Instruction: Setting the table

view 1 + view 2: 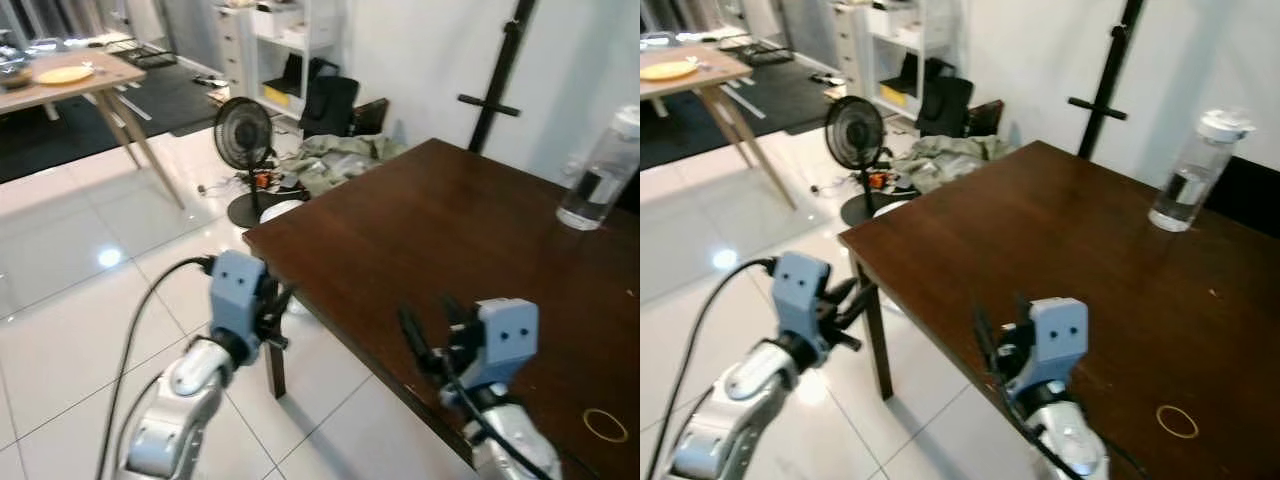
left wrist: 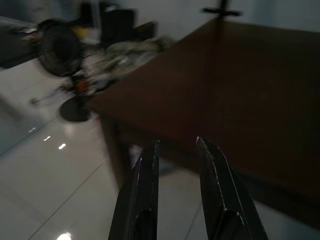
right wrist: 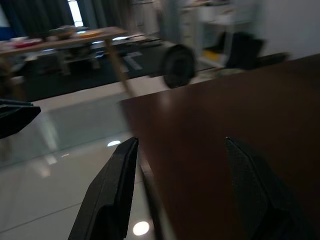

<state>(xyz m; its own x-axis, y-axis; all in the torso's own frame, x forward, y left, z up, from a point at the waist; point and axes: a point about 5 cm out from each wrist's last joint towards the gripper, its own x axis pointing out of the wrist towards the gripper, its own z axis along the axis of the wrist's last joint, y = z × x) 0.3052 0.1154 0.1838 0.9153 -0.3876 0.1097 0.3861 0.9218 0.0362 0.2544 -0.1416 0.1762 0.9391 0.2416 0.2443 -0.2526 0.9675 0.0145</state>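
Both claws hang released and empty: left claw (image 1: 283, 303) off the dark desk (image 1: 450, 230) corner, right claw (image 1: 432, 333) above its near edge. Tableware, a yellow plate (image 1: 64, 74), sits on the far wooden table (image 1: 110, 76); fetching it likely comes next.

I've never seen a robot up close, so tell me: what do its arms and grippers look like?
Both arms are silver metal with rounded joints. Each wrist carries a boxy light blue housing with small dark dots on it. A thick black cable loops along the left arm. The left gripper and the right gripper each end in two long, tapering black fingers.
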